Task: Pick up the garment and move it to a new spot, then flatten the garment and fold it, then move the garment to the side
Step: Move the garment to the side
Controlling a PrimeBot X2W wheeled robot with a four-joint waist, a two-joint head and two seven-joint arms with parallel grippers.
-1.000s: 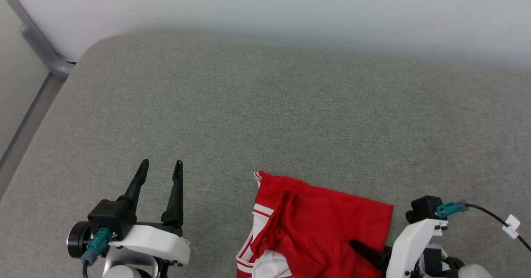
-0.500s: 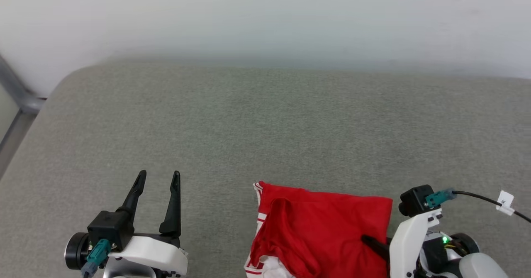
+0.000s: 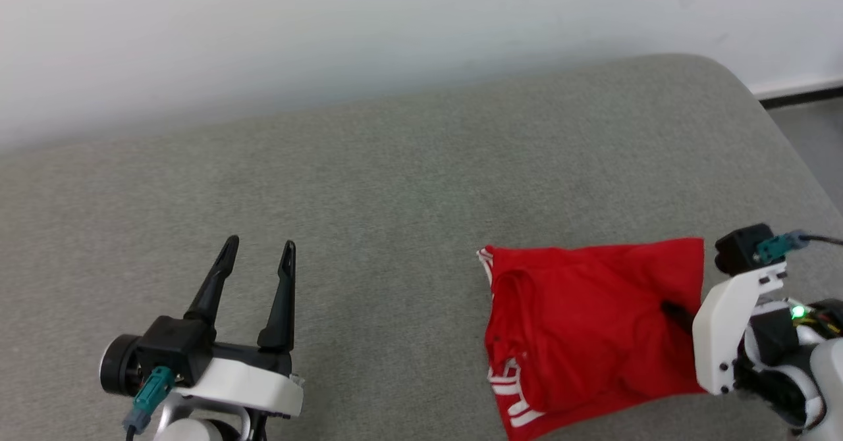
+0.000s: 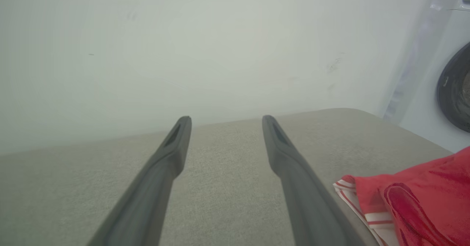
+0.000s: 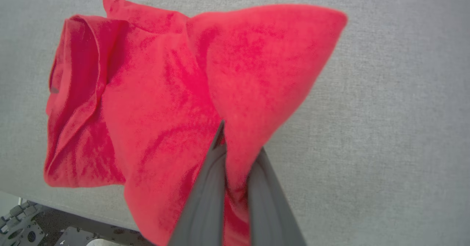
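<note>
Your right gripper (image 5: 238, 143) has closed on the folded shirt (image 3: 579, 309), bunched ahead of its tips over the cushion (image 3: 395, 164), while your view swung right, so the sideways move looks underway; your left gripper (image 3: 259, 245) idles spread.

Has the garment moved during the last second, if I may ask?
Yes. Pinched in the right gripper, the garment has travelled to the robot's right along the grey pad, toward its rounded right corner.
</note>
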